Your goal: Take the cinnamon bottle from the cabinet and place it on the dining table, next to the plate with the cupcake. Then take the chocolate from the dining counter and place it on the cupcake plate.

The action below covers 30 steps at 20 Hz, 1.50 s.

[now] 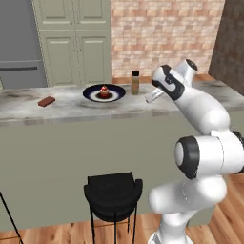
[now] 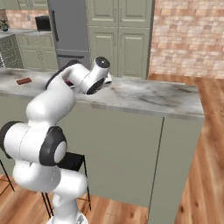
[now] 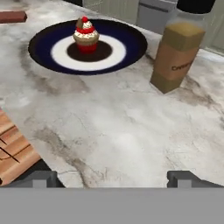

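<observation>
- Marble dining table (image 3: 113, 131) carried the cinnamon bottle (image 3: 177, 54) upright beside the plate (image 3: 41, 46) (cupcake (image 3: 86, 35) centred).
- Gripper (image 3: 113, 178) hovered empty, jaws spread wide.
- Chocolate (image 1: 46, 101) lay apart.

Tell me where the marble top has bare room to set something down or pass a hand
Bare marble lies between the chocolate and the plate, along the near edge in front of the plate, and on the wide stretch of counter right of the arm. It is tight around the bottle, which stands just right of the plate with the cupcake, and the open gripper hangs close before it.
</observation>
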### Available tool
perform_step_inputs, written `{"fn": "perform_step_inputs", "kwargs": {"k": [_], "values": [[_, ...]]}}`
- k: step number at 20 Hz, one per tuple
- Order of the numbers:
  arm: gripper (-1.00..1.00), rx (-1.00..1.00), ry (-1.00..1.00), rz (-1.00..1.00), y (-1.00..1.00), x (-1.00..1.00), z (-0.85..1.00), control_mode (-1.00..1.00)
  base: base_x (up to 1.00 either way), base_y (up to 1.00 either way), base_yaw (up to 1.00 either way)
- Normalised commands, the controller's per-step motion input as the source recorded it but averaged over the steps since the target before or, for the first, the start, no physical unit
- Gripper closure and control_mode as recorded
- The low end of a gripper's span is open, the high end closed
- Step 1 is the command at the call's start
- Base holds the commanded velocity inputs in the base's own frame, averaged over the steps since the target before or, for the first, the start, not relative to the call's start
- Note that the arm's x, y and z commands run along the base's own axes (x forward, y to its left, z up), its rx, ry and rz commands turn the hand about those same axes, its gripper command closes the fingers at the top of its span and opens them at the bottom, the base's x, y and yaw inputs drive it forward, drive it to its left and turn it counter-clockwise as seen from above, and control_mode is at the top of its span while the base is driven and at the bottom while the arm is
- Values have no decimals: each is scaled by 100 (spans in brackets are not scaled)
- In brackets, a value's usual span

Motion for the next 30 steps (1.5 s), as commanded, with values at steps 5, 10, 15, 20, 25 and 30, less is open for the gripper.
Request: {"fn": "perform_step_inputs", "kwargs": {"k": [5,10,15,20,25,30], "values": [[-100,0,0,-25,0,-76,-2,-100,0,0,0],[-100,4,0,-25,0,-72,-1,-100,0,0,0],[-100,7,1,-25,0,-54,0,-100,0,0,0],[-100,2,1,-4,0,-12,0,-100,0,0,0],[-100,0,0,0,1,-9,-1,-100,0,0,0],[-100,0,0,0,4,-50,-1,-100,0,0,0]]}}
